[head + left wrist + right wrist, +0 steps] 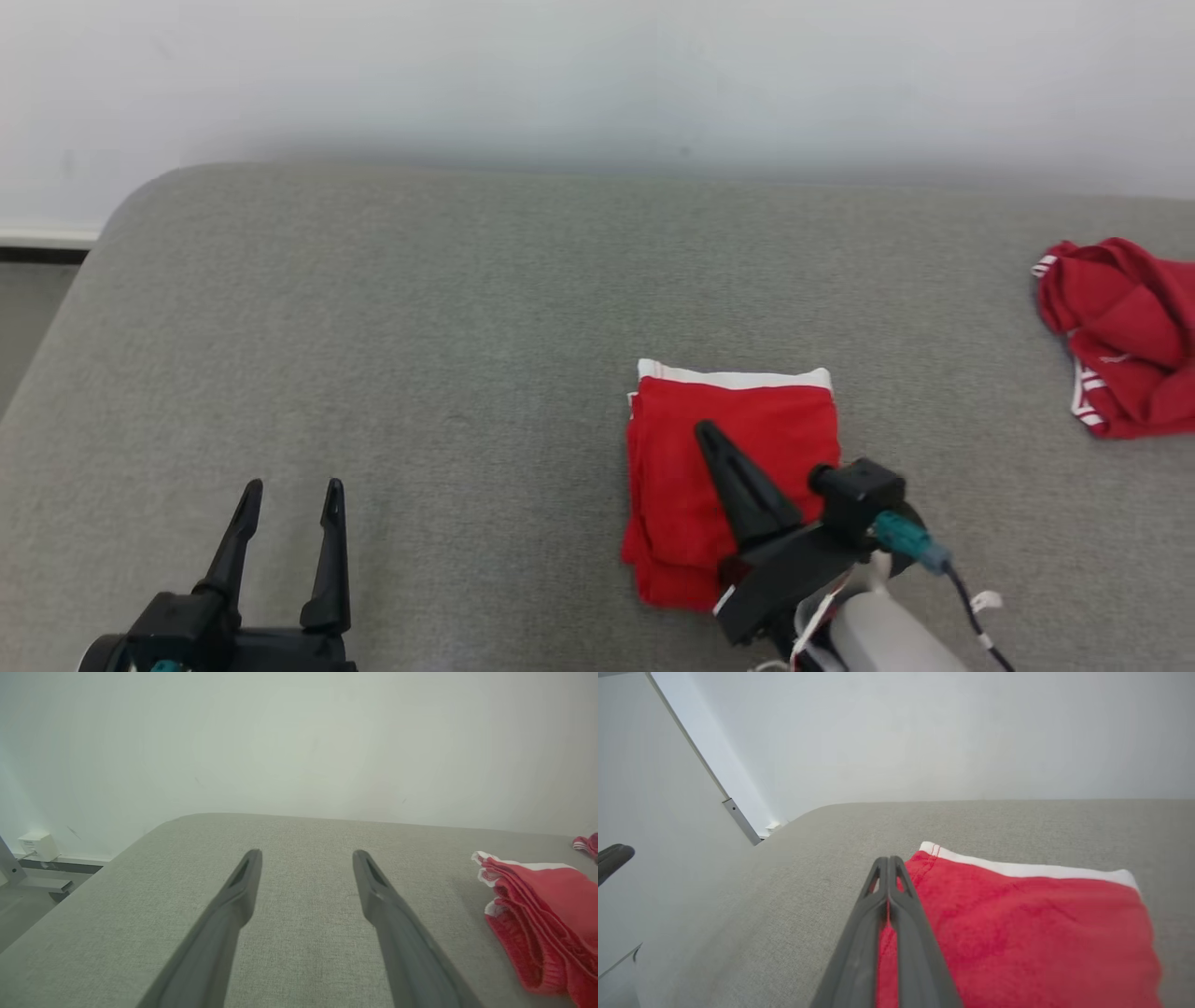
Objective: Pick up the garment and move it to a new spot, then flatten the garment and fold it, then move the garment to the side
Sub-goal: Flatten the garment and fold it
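The garment (775,420) is a red piece with a white band along its far edge. It lies folded into a small rectangle right of centre on the grey cloth-covered surface (420,327). My right gripper (705,429) is shut, its fingers lying over the fold's left part and pointing away from me. In the right wrist view the closed tips (888,859) reach the garment's (1017,933) far left corner, with no cloth seen between them. My left gripper (293,485) stands open at the lower left, well clear of the garment. Its fingers (307,854) frame bare surface, the stacked layers of the garment (537,905) off to the right.
A second red garment (1120,336) with white stripes lies crumpled at the surface's far right edge. The surface ends in a rounded corner at the far left (140,196), with floor beyond and a pale wall (597,75) behind.
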Robot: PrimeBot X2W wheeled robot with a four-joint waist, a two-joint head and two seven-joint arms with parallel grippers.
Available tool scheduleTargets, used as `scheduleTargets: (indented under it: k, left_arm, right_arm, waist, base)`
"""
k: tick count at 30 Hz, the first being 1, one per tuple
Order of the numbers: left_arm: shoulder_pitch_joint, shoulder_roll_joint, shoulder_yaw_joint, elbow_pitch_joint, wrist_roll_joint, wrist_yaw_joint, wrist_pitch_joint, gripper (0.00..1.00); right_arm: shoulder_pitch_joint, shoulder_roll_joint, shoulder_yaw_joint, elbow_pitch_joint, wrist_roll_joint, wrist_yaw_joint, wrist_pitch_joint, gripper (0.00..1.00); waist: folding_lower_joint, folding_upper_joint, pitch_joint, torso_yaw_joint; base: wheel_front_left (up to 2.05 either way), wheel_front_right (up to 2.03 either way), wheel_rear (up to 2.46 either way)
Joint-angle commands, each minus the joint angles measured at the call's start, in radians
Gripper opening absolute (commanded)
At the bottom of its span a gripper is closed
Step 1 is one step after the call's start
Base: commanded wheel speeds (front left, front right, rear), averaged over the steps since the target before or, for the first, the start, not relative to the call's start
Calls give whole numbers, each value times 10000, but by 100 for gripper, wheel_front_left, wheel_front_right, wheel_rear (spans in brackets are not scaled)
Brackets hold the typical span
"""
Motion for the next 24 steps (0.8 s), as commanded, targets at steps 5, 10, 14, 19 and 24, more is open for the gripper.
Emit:
scheduleTargets:
  k: [5, 10, 14, 19, 24]
  left_arm:
    - [295, 37, 179, -52, 97, 34, -2, 100]
    - [492, 107, 380, -126, 115, 77, 0, 100]
    - [717, 149, 586, -241, 124, 113, -2, 100]
    - [971, 186, 684, -491, 228, 165, -2, 100]
    - [1270, 236, 787, -774, 258, 181, 0, 100]
  right_arm:
    - [332, -505, -931, -728, -462, -22, 4, 0]
    - [825, -1081, -1730, -1361, -791, -22, 3, 0]
    - [1235, -1347, -2036, -1652, -946, -22, 3, 0]
    - [1879, -1451, -2365, -2134, -1060, -22, 3, 50]
    - [2523, -1504, -2832, -2713, -978, -22, 3, 100]
  waist:
    - [1, -1, -396, -992]
    - [1, -1, -599, -1561]
    - [1, -1, -777, -1940]
    - [1, -1, -909, -2057]
    - [1, -1, -1042, -2011]
  base:
    - [0, 0, 0]
    - [0, 0, 0]
    - [0, 0, 0]
    - [0, 0, 0]
    - [0, 0, 0]
